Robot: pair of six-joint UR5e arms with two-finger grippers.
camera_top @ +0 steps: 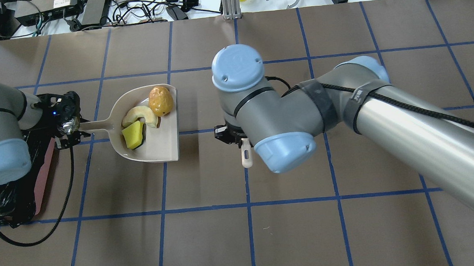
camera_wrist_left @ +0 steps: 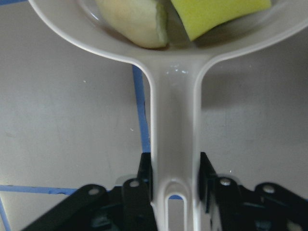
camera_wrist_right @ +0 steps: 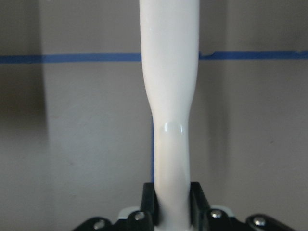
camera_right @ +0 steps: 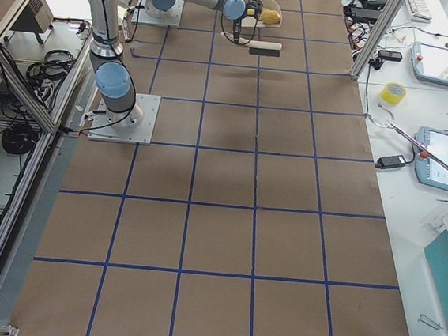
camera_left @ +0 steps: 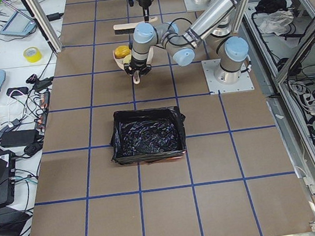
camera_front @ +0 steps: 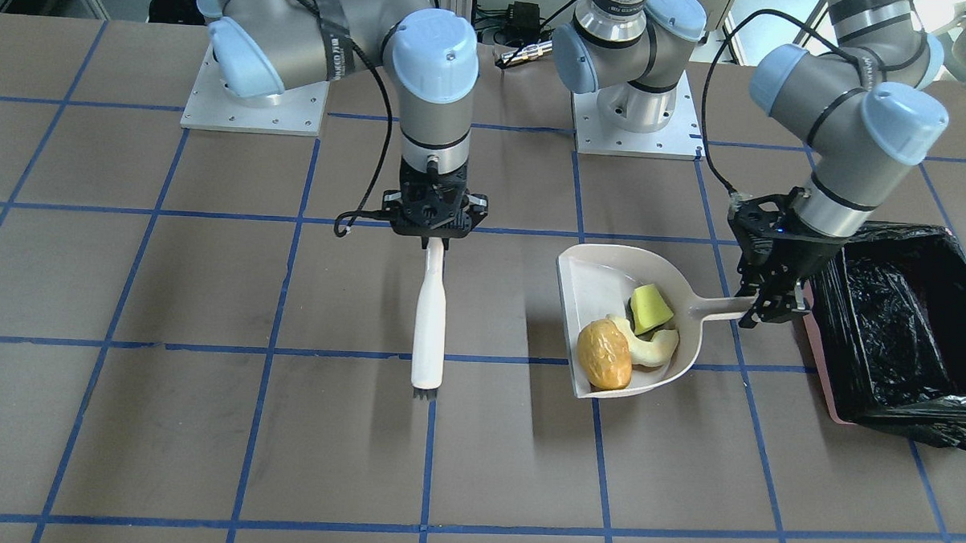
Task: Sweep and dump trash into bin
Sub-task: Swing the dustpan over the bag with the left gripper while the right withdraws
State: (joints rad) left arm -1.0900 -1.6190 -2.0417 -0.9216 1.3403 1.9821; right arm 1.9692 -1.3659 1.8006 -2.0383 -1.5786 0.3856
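The white dustpan [camera_front: 595, 283] holds all three pieces of trash: the golden-brown lump [camera_front: 605, 354], the pale crescent slice [camera_front: 651, 347] and the yellow-green sponge piece [camera_front: 650, 308]. My left gripper [camera_front: 771, 307] is shut on the dustpan's handle [camera_wrist_left: 174, 134], right beside the bin [camera_front: 899, 318], a pink box lined with a black bag. My right gripper [camera_front: 434, 239] is shut on the white handle of the brush [camera_front: 429, 318], which points away from the robot with its bristles at the far end, about one grid square from the dustpan's open edge.
The robot bases [camera_front: 254, 103] stand at the table's back edge. Blue tape lines grid the brown table. In the overhead view my right arm [camera_top: 284, 114] hides most of the brush. Cables and devices [camera_top: 92, 11] lie beyond the far edge.
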